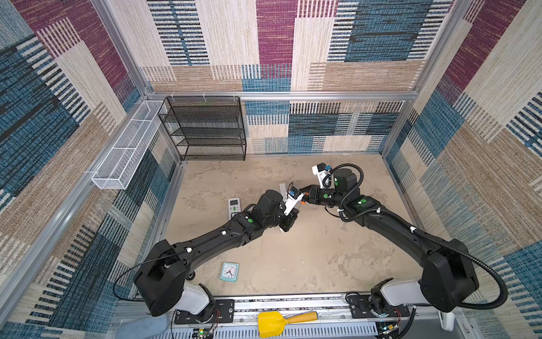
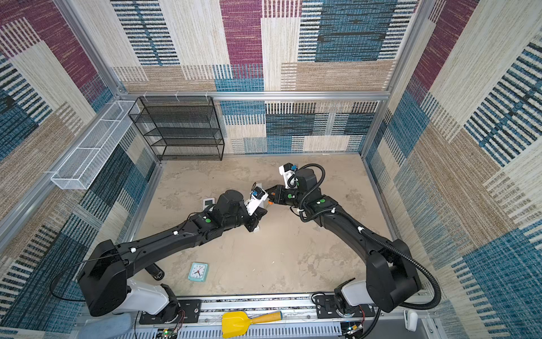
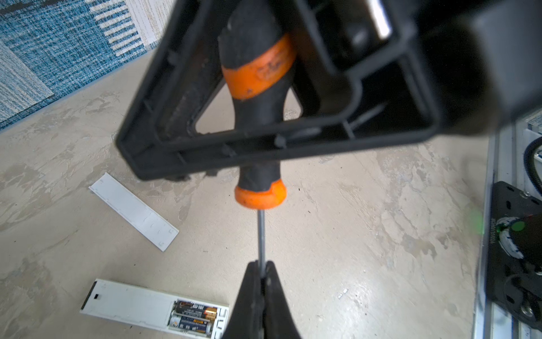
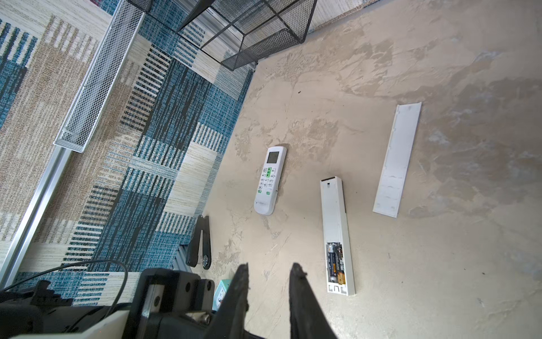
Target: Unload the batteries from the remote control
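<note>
On the tabletop (image 4: 440,264): two dark batteries (image 4: 335,264) sit in the open bay of one slim remote (image 4: 334,211), one cover (image 4: 396,161) apart; left gripper (image 3: 262,271) pinches one screwdriver (image 3: 259,73), which right wrist view lacks; right gripper (image 4: 268,276) mostly shut.

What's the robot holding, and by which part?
The left gripper pinches the screwdriver by its metal shaft; the right gripper has its fingers around the handle.
</note>
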You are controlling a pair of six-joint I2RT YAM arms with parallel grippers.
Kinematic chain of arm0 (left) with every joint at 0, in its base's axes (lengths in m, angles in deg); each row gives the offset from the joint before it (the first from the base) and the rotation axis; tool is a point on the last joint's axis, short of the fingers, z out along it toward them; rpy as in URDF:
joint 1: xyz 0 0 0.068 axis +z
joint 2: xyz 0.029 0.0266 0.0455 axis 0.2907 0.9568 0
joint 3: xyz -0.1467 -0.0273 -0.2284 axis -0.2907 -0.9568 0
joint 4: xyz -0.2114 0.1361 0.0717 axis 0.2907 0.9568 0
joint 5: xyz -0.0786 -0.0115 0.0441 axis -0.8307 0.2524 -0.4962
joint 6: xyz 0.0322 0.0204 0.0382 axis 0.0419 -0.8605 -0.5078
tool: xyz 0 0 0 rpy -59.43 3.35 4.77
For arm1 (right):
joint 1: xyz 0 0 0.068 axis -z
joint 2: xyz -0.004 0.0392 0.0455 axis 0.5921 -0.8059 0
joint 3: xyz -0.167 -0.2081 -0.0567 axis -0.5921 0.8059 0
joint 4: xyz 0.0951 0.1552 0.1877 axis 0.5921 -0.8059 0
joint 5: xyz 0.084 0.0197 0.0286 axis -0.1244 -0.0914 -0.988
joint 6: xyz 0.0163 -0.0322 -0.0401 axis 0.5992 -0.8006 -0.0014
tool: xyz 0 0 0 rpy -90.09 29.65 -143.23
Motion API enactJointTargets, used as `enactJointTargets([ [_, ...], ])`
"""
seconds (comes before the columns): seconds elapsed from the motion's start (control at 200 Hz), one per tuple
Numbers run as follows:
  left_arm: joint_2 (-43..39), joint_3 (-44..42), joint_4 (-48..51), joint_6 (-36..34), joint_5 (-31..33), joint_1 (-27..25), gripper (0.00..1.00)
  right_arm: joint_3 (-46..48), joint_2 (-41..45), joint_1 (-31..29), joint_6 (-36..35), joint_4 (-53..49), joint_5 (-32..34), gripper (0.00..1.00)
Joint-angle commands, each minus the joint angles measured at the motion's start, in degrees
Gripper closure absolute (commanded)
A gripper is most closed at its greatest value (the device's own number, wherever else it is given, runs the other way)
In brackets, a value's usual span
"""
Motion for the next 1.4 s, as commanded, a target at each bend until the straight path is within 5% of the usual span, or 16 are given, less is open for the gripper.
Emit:
enactJointTargets([
  [0.0,-1.2,-0.2,-0.8,-0.8,1.5,0.0,1.00,-1.5,-1.3,-0.8,-0.6,0.3,0.5,0.86],
  [0.09,-1.5,-0.7,-0.5,-1.2,2.2,0.0,1.00,-1.6,-1.6,-0.8,-0.4,0.2,0.8,0.58],
  [0.17,-1.5,-0.4,-0.1,-1.5,2.5,0.0,1.00,-1.5,-1.7,-0.9,-0.4,0.4,0.7,0.55],
  [0.371,-1.0,0.1,0.3,-1.5,3.6,0.0,1.00,-1.5,-2.2,-1.2,-0.4,0.6,0.2,0.62],
  [0.481,-0.5,0.7,1.0,-1.5,4.4,0.0,1.00,-1.6,-2.7,-1.5,-0.3,0.8,-0.3,0.74],
  [0.616,-0.1,1.0,1.3,-1.5,5.0,0.1,1.00,-1.8,-3.1,-1.9,-0.1,1.0,-0.4,0.73],
  [0.751,-0.1,0.9,1.2,-1.2,5.4,0.1,1.00,-2.1,-3.8,-2.2,-0.9,1.0,-0.7,1.00],
  [0.881,-0.5,0.5,1.0,-0.9,5.4,0.1,1.00,-2.3,-3.9,-2.3,-2.0,0.9,0.5,1.00],
  [0.961,-1.4,-0.4,0.2,-0.5,5.2,0.1,0.71,-2.7,-3.9,-2.5,-3.6,0.8,2.2,1.00],
  [1.046,-2.5,-1.6,-0.5,0.0,4.0,0.2,0.56,-3.2,-3.9,-2.5,-5.8,1.0,3.8,1.00],
  [1.242,-5.7,-4.1,-2.7,2.3,2.2,0.4,0.37,-3.4,-3.8,-2.8,-9.6,3.1,6.5,1.00],
  [1.392,-9.8,-7.1,-3.4,7.2,0.9,2.3,0.35,-3.2,-4.2,-3.2,-15.3,4.8,8.8,1.00],
])
